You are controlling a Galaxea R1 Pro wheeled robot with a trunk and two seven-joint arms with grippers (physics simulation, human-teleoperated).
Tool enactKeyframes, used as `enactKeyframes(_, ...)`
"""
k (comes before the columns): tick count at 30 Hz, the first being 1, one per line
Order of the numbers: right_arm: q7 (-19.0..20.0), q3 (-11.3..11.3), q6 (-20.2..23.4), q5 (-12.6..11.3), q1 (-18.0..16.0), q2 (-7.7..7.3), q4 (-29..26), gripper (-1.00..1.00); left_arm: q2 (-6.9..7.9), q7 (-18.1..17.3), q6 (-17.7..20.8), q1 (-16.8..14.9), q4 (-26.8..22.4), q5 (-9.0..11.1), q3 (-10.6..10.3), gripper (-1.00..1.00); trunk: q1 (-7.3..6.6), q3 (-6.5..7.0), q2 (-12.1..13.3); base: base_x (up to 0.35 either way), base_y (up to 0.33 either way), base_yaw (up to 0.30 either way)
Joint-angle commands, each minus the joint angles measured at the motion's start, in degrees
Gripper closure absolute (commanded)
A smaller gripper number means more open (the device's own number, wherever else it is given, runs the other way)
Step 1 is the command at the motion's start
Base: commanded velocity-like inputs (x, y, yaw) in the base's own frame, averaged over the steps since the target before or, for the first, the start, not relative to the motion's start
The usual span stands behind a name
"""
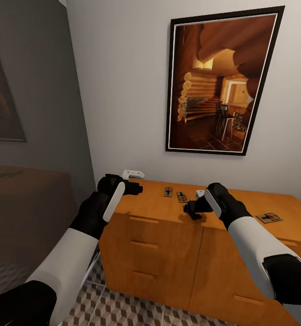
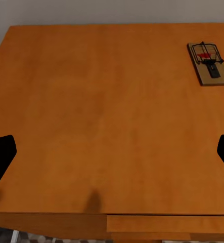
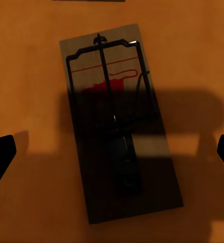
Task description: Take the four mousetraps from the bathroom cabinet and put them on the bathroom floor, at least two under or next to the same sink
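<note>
Right hand [image 1: 192, 211] hovers over the cabinet [image 1: 168, 235] top, fingers spread wide and nothing between them. Its wrist view looks straight down on one mousetrap [image 3: 121, 121] lying flat on the orange wood, centred between the two dark fingertips [image 3: 0, 154], the hand's shadow falling across it. Left hand [image 1: 131, 186] hangs at the cabinet's near-left corner, also spread and empty, with a second trap [image 2: 209, 63] off to one side in its wrist view.

From the head view, two traps [image 1: 182, 196] sit close together near the middle back of the top, just beyond the right hand, and another trap [image 1: 269, 218] lies well apart toward the right end. A fourth I cannot pick out.

Here is the worry: these things are thin flat slabs, barely rising off the wood. If the fingers come down too high they will close on air; too low and the tips scrape the cabinet and skid the trap away. The trap also lies at a slant to the fingers, so a squeeze could twist it out rather than pinch it.

The trap itself: pale brown rectangular board, dark wire bar and spring, a red mark near one end. The patterned bathroom floor [image 1: 123, 308] waits below.
</note>
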Motion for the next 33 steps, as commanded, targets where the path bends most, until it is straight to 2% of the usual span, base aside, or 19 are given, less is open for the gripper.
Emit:
enactKeyframes(1,0.23,0.32,0.19,0.06,-0.05,-0.08,-0.06,-1.0,0.0,0.58,0.17,-0.05,-0.03,0.6,-0.06,-1.0,0.0,-0.07,-0.04,0.0,0.0,0.0)
enactKeyframes(6,0.23,0.31,0.19,0.02,-0.05,-0.08,0.74,-1.0,0.0,0.61,0.17,-0.04,-0.03,0.6,-0.06,-1.0,0.0,-0.07,-0.04,0.0,0.0,0.0)
enactKeyframes(19,0.3,0.3,0.19,0.46,-0.05,-0.22,6.93,-1.0,0.0,0.61,0.17,-0.04,-0.03,0.6,-0.06,-1.0,0.0,-0.07,-0.04,0.0,0.0,0.0)
enactKeyframes(33,0.27,0.31,0.19,0.46,-0.05,-0.19,7.33,-1.0,0.0,0.61,0.17,-0.06,-0.03,0.6,-0.06,-1.0,0.0,-0.07,-0.04,0.0,0.0,0.0)
